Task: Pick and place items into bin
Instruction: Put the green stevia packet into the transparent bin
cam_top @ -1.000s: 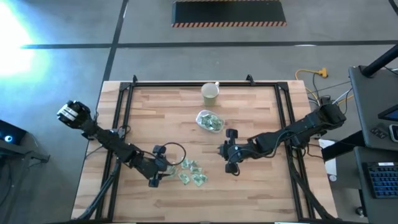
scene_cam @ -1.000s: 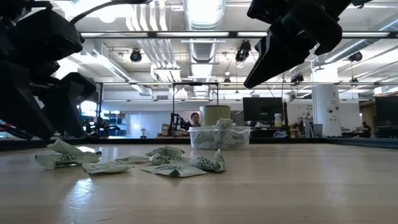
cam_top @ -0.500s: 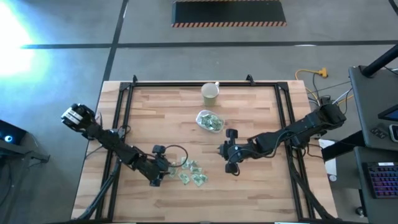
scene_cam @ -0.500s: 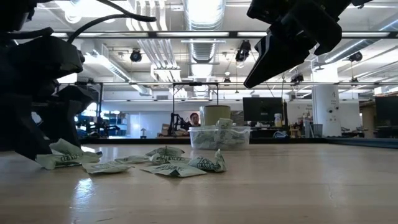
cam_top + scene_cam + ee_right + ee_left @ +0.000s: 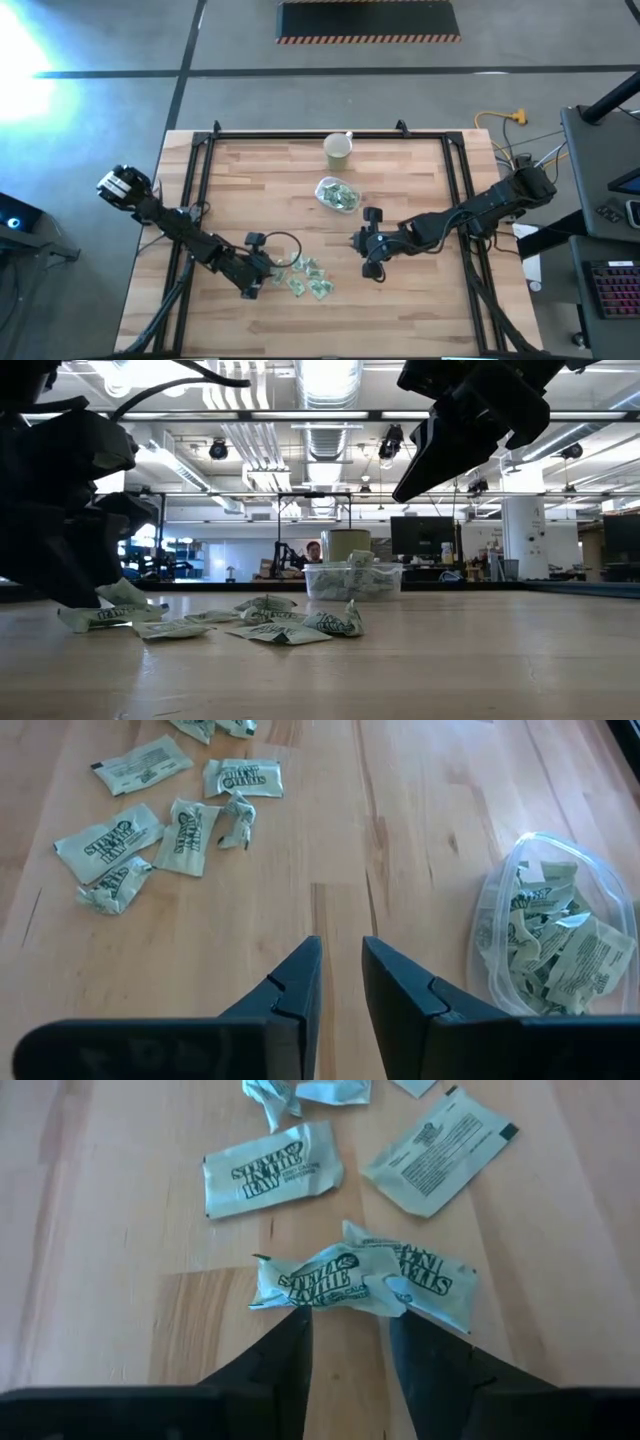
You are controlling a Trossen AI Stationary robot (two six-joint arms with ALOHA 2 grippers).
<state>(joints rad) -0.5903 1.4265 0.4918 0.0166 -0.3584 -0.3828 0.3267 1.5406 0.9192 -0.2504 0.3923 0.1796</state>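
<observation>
Several pale-green-and-white packets (image 5: 306, 278) lie loose on the wooden table, near its front and left of centre. The clear bin (image 5: 338, 195) at mid-table holds more packets (image 5: 550, 945). My left gripper (image 5: 350, 1315) is down at the leftmost crumpled packet (image 5: 330, 1285), still open, with a fingertip at each side of the packet's near edge. My right gripper (image 5: 340, 945) hangs above bare wood to the right of the pile, its fingers slightly apart with nothing between them. My left gripper slants down from the table's left side onto the crumpled packet's near edge (image 5: 300, 1302). One fingertip (image 5: 405, 1310) overlaps that edge and the other stands just beside it. Whether they press on it, I cannot tell. The packet lies on the table, partly over a second packet (image 5: 440, 1280).
A pale cream cup (image 5: 338, 150) stands beyond the bin near the far edge. Flat packets (image 5: 270, 1175) lie just past the crumpled one. Black rails (image 5: 200, 190) run along the table's left, right and far sides. Bare wood lies right of the pile.
My left gripper has sunk onto the leftmost packet, and in the low view its fingers have drawn closer together around it. A packet at my left fingers has shifted a little; the other packets and my right arm have kept still.
</observation>
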